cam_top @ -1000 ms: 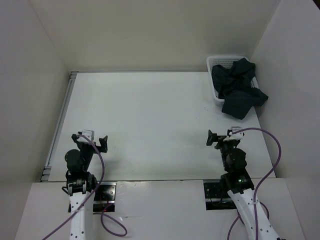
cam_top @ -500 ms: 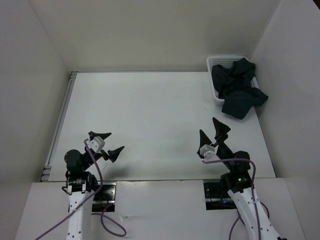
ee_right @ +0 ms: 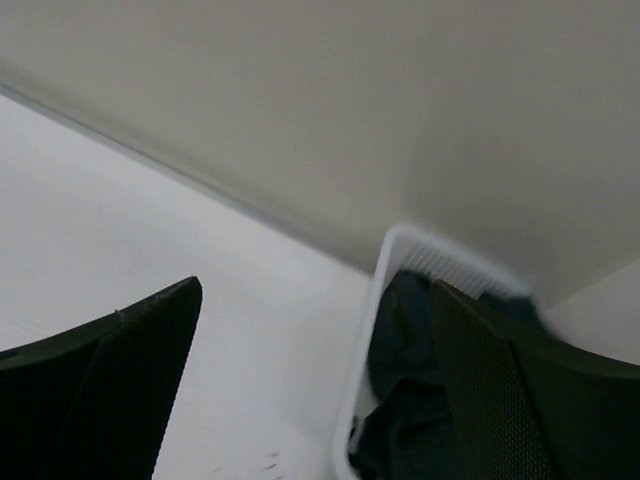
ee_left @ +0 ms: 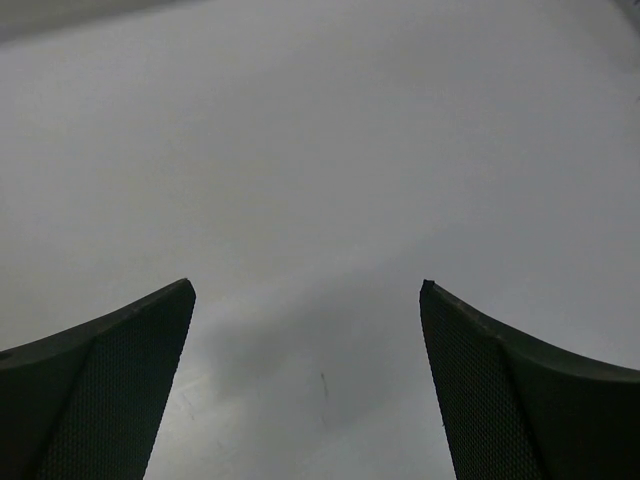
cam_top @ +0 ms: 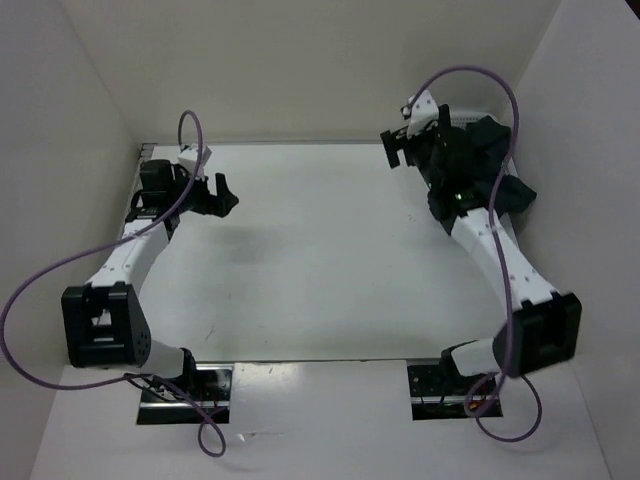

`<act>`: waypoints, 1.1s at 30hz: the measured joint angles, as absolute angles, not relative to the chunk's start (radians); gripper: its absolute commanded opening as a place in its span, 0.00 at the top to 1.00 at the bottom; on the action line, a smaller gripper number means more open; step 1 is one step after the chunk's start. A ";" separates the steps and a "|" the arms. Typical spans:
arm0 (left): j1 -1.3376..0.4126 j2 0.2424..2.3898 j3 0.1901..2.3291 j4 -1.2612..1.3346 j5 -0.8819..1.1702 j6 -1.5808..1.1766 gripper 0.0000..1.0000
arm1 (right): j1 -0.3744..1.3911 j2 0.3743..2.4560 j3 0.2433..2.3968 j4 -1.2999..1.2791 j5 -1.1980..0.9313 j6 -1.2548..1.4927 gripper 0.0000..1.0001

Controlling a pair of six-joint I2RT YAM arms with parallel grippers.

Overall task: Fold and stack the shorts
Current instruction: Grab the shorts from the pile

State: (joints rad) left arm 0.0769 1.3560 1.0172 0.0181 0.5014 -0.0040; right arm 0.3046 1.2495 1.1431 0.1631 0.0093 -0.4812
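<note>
A: Grippers?
B: My left gripper (ee_left: pixel 308 285) and right gripper (ee_right: pixel 312 290) are both spread wide, empty.
A: Shorts (ee_right: pixel 400 400)?
B: Heaped in the white basket (ee_right: pixel 372 330). My right gripper is still high above the table, not yet in place to grab; the left is well away.

The shorts (ee_right: pixel 400 390) are showing as soft, matt cloth, the basket (ee_right: pixel 366 350) as smooth white plastic, the table (cam_top: pixel 300 260) as smooth and matt.

Left arm (cam_top: pixel 135 252) is extended toward the far left, right arm (cam_top: pixel 497 252) toward the far right; left gripper (cam_top: pixel 226 195) and right gripper (cam_top: pixel 392 148) both have jaws spread wide
</note>
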 measured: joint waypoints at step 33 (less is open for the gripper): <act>-0.041 1.733 1.247 -0.263 0.498 -0.004 0.00 | -0.055 2.336 1.946 -0.445 0.422 0.493 0.31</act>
State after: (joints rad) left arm -0.0410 1.7332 1.2469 -0.2626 0.4984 -0.0044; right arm -0.0551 2.3363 1.9465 -0.4454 0.4217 0.4931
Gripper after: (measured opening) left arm 0.998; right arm 0.685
